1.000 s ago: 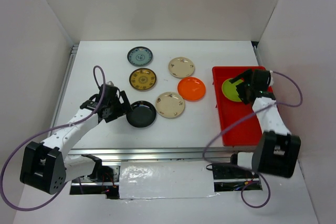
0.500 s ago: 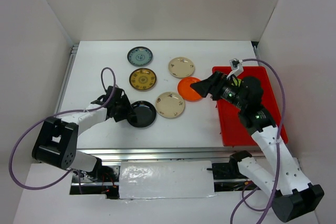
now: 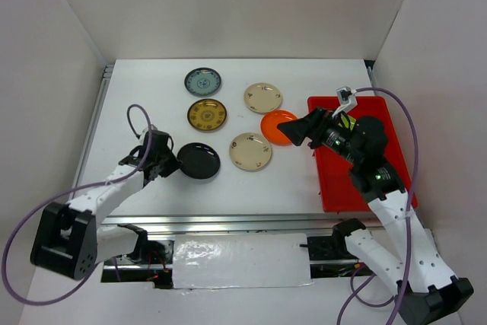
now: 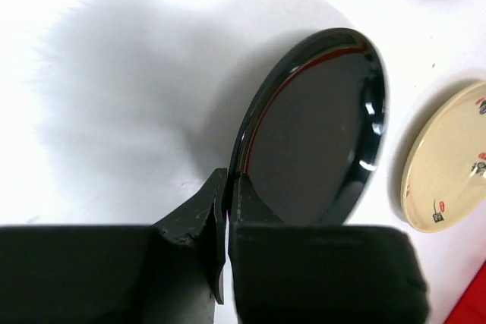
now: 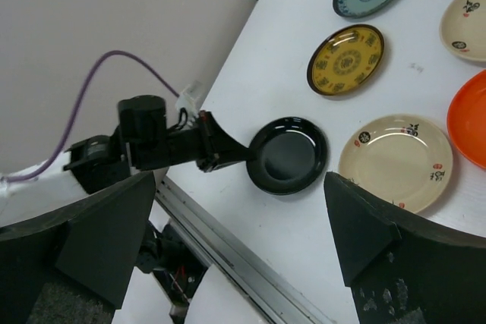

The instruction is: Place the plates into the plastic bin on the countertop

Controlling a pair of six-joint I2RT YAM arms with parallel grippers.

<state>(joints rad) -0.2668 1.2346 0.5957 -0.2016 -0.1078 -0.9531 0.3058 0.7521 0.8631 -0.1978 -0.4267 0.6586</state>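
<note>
My left gripper (image 3: 176,162) is shut on the near rim of the black plate (image 3: 199,161). In the left wrist view the jaws (image 4: 229,187) pinch that rim, and the black plate (image 4: 319,127) throws a broad shadow on the white countertop (image 3: 152,89). My right gripper (image 3: 291,132) hangs open above the orange plate (image 3: 274,124), just left of the red plastic bin (image 3: 358,180). In the right wrist view its fingers (image 5: 106,240) stand wide apart and hold nothing. The arm hides most of the bin's middle.
On the countertop lie a teal plate (image 3: 202,81), a brown-and-gold plate (image 3: 207,114) and two cream plates (image 3: 263,97) (image 3: 250,151). White walls close in the back and sides. A metal rail (image 3: 228,222) runs along the near edge.
My left gripper has shut on the black plate's rim, and the plate has shifted slightly left. My right arm swung from over the bin leftward to the orange plate.
</note>
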